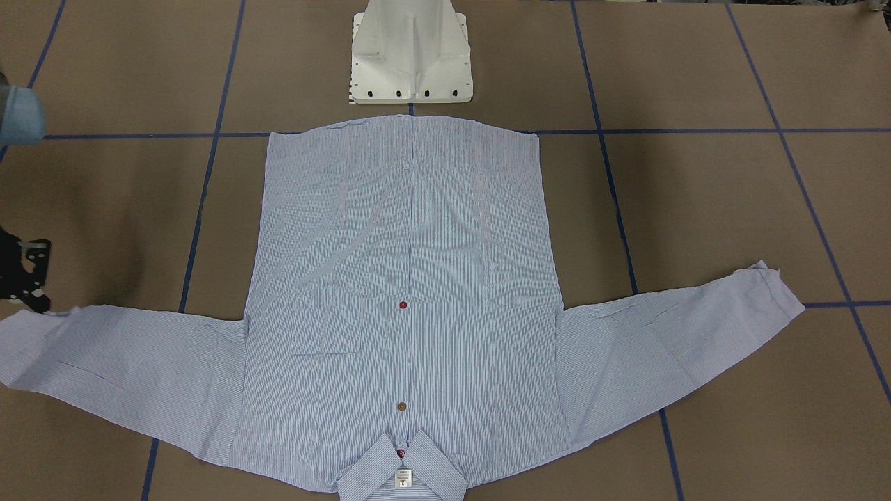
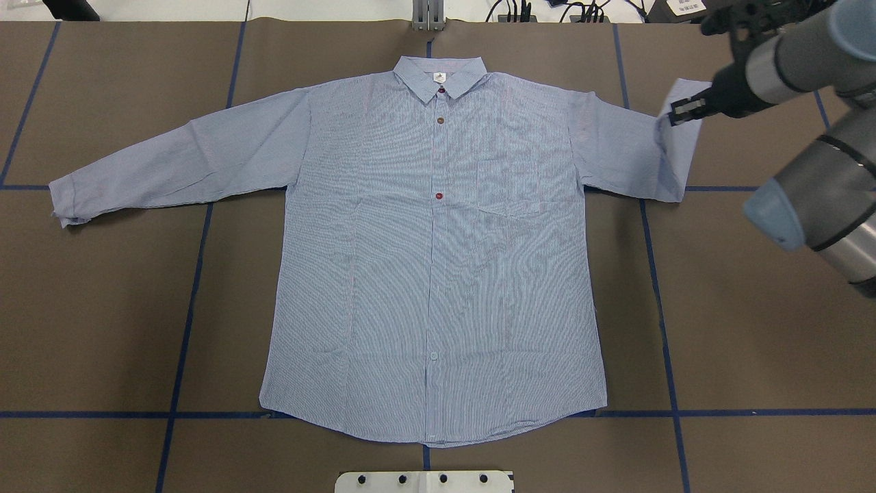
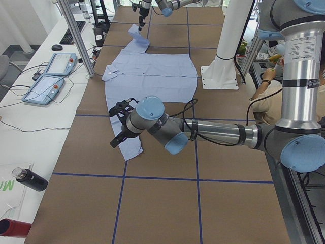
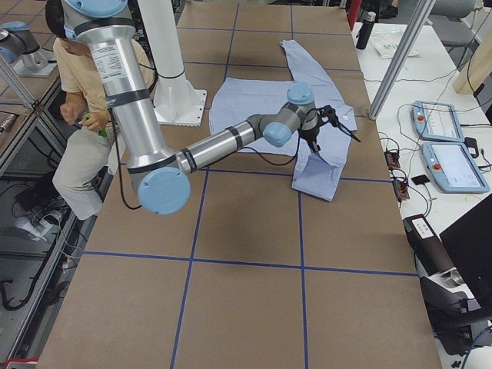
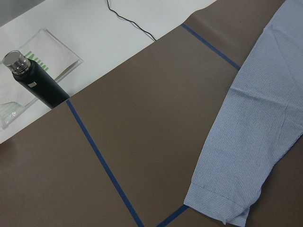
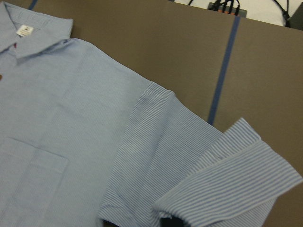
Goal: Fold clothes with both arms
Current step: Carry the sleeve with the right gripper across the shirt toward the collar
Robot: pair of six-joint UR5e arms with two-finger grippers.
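The blue-and-white striped shirt [image 2: 438, 260] lies flat, front up, collar [image 2: 438, 72] at the far edge, both sleeves spread out. My right gripper [image 2: 674, 118] is shut on the right sleeve's cuff [image 2: 679, 147] and holds it lifted and folded back over the sleeve. The raised cuff [image 6: 236, 175] fills the lower right of the right wrist view. My left gripper [image 3: 121, 124] hovers just beyond the left sleeve's cuff [image 5: 218, 205], which lies flat. It shows only in the exterior left view, so I cannot tell whether it is open or shut.
The white pedestal base [image 1: 411, 52] stands at the shirt's hem. A black bottle [image 5: 35, 80] stands on the side bench beyond the left sleeve. Two teach pendants [image 3: 51, 76] lie on the bench. A person [image 4: 77, 115] sits behind the robot.
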